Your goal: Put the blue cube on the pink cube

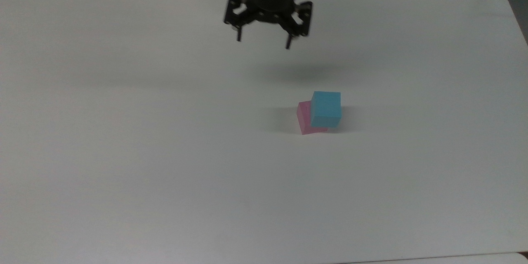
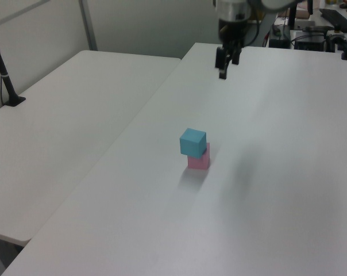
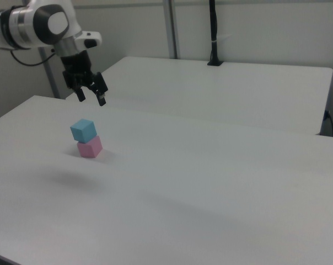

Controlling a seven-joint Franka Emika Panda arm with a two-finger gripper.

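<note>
The blue cube is sitting atop the pink cube, right of centre in the top view, slightly offset; farther back, at upper centre, the gripper is hovering empty, fingers apart

The blue cube sits on the pink cube (offset toward the top view's right) on the bench; the end effector hangs well apart, up-left in the top view.
</note>
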